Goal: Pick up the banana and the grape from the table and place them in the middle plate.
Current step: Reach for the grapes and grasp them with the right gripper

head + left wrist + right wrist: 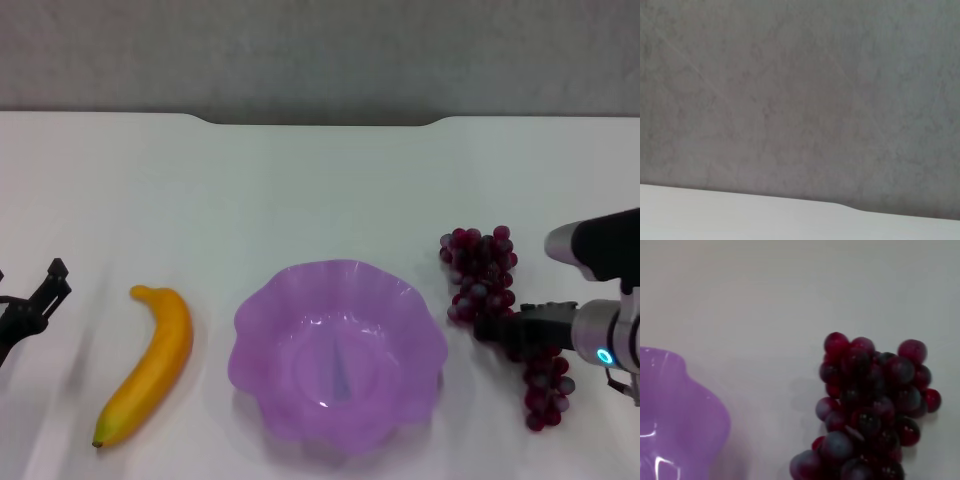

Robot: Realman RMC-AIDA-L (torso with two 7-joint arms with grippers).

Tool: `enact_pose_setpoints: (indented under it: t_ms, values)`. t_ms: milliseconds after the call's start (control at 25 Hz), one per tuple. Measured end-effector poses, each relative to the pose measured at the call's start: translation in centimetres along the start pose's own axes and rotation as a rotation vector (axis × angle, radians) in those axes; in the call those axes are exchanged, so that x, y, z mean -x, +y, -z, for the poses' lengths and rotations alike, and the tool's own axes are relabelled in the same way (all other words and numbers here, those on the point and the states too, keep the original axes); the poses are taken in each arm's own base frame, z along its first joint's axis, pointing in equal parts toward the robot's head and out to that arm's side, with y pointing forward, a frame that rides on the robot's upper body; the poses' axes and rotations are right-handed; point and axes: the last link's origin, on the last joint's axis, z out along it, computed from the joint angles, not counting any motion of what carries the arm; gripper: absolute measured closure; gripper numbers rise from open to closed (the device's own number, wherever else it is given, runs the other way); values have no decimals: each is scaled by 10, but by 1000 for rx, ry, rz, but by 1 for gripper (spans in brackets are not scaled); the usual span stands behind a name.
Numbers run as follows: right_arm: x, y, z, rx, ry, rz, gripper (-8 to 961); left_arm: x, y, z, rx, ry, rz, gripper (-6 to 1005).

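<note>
The banana lies on the white table, left of the purple scalloped plate, which holds nothing. The grape bunch lies right of the plate and also shows in the right wrist view, beside the plate's rim. My right gripper reaches in from the right, low over the middle of the bunch and hiding part of it. My left gripper is at the table's far left edge, well left of the banana.
The table's notched far edge meets a grey wall. The left wrist view shows only that wall and a strip of table.
</note>
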Motion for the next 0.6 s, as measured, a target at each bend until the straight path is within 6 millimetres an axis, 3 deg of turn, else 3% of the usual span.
enact_pose_setpoints:
  t_ms: [80,320,600]
  values:
    - [1,2,-1,4,-1,9,95,0,0,0,0,0,0,93]
    - [3,5,-1,11,-8,17,303,0,-2,2,-6,-1,1,92]
    - [3,5,-1,10,-5,15,391,0,-1,1,-3,0,1,92]
